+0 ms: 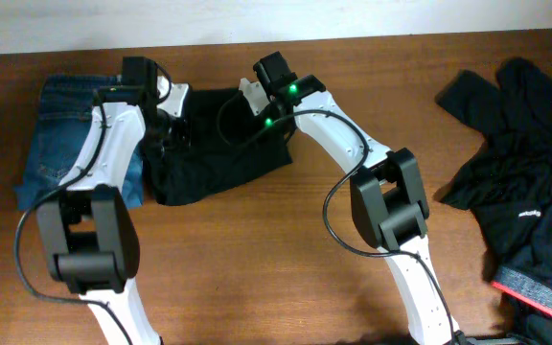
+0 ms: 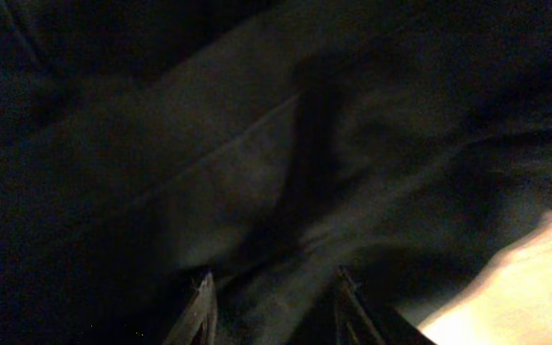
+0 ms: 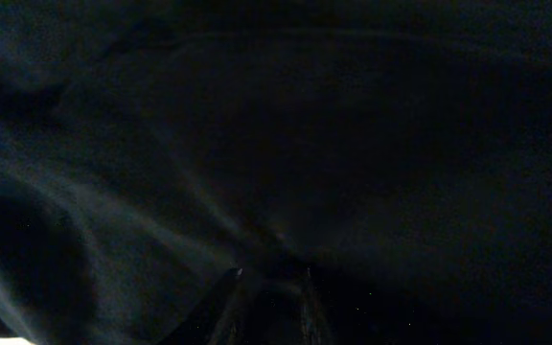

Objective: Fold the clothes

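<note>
At the bundle of black trousers [image 1: 220, 153], which lay bunched on the wooden table [image 1: 257, 278], the right arm had its tips down at the cloth and the left arm had its tips above it. The left gripper [image 2: 274, 309] stood at the trousers' left edge. In its wrist view its two fingers [image 2: 199, 309] showed apart, with dark cloth lying across the gap between them. Whether they pinched that cloth, I could not tell. A strip of bare table showed just to the right of the trousers in that view.

The right gripper [image 3: 268, 305] sat at the trousers' upper right part. Its fingers [image 3: 230, 305] stood close together, and the cloth's creases ran in toward them, but they were opening, with a gap between them. That view was very dark.

Just left of the trousers, partly under the left arm, lay a pair of blue jeans [image 1: 60, 144], flat and touching the trousers' left side. Well to the right of the trousers lay a loose heap of black clothing [image 1: 520, 153] with a red-edged hem at its near end.
</note>
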### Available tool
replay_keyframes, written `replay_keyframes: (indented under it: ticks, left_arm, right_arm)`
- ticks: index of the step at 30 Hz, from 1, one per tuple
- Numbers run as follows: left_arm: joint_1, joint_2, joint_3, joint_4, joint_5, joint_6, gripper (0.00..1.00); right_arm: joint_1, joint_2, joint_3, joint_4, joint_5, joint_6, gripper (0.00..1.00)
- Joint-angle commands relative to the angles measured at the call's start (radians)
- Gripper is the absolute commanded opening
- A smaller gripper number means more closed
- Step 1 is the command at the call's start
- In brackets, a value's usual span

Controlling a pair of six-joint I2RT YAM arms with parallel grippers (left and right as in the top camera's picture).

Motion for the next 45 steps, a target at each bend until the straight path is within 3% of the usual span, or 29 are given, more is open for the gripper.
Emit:
replay_keyframes:
  ticks: [1,5,11,16,22,31,34,39,45]
  left_arm:
    - [0.008,0.081,0.006,-0.033,-0.158,0.014,0.41]
    - [0.009,0.127,0.005,-0.05,-0.227,0.014,0.4]
    - [0.01,0.141,0.005,-0.055,-0.445,0.014,0.41]
    - [0.006,0.141,0.005,-0.062,-0.37,0.014,0.42]
    - [0.006,0.141,0.005,-0.061,-0.281,0.014,0.42]
    - [0.0,0.141,0.005,-0.053,-0.28,0.014,0.48]
    - [-0.006,0.141,0.005,-0.049,-0.278,0.015,0.54]
    - [-0.011,0.141,0.005,-0.031,-0.278,0.018,0.58]
    - [-0.011,0.141,0.005,-0.016,-0.278,0.018,0.59]
  right_arm:
    - [-0.073,0.009,-0.018,-0.005,0.084,0.042,0.25]
    - [-0.096,0.009,-0.018,-0.013,0.077,0.048,0.26]
    - [-0.101,0.009,-0.018,-0.017,0.072,0.048,0.27]
    - [-0.102,0.009,-0.018,-0.039,0.093,0.048,0.28]
    - [-0.129,0.009,-0.018,-0.129,0.272,0.049,0.29]
    - [-0.212,-0.01,-0.016,-0.245,0.166,0.037,0.32]
    - [-0.222,-0.01,-0.016,-0.284,-0.03,-0.04,0.42]
    - [-0.204,-0.009,-0.016,-0.38,-0.259,-0.04,0.6]
    - [-0.133,-0.009,-0.016,-0.378,-0.333,0.027,0.82]
